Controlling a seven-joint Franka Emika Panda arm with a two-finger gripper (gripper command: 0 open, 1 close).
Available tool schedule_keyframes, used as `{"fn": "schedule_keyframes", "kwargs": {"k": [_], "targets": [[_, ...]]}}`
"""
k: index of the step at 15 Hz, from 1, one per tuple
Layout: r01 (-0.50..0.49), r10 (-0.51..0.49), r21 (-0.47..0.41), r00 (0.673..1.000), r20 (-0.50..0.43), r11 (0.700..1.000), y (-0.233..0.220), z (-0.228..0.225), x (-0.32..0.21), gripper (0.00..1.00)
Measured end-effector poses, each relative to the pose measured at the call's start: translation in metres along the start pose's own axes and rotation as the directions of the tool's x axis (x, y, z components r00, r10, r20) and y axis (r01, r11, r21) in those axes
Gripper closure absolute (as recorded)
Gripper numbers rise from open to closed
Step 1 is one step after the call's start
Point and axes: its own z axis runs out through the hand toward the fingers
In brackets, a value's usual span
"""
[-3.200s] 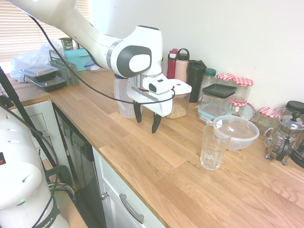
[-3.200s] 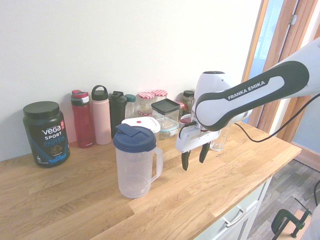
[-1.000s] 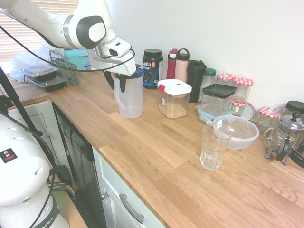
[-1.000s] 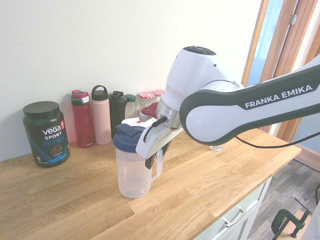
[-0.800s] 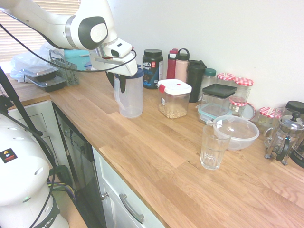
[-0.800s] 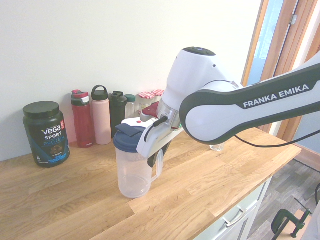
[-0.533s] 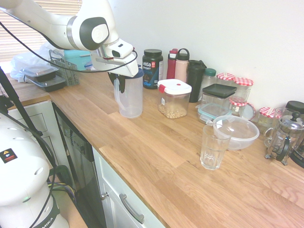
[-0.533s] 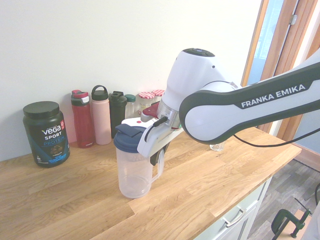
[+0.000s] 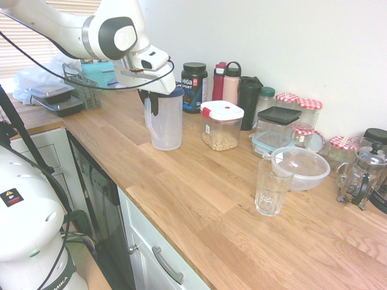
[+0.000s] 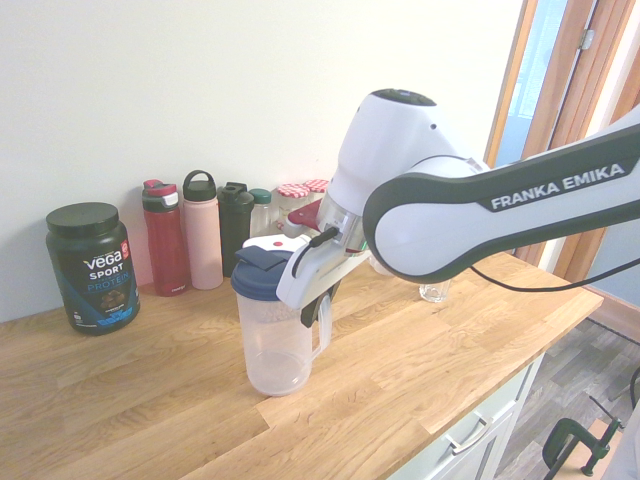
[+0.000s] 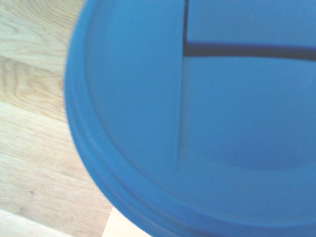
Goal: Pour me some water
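Clear plastic pitcher [image 10: 276, 345] with blue lid [image 11: 197, 113] on wooden counter [image 9: 199, 199], well apart from drinking glass [image 9: 271, 187] | gripper [image 10: 318, 300] clamped shut on pitcher handle | risk: off-centre handle grip lets pitcher swing or slip; lid may block pour.

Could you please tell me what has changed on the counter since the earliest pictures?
The gripper, which hung open over the middle of the counter, swung across to the jug and shut on its handle. The jug now sits slightly shifted. The drinking glass, the bottles along the wall and the black tub stayed put.
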Motion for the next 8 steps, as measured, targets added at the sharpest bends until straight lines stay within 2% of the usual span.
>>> {"fn": "schedule_keyframes", "kwargs": {"k": [4,8], "targets": [[0.108,-0.108,0.003,0.994,-0.005,0.994,0.026,-0.064,-0.017,1.00],[0.225,-0.225,0.012,0.973,0.050,0.974,0.089,-0.108,-0.004,1.00]]}}
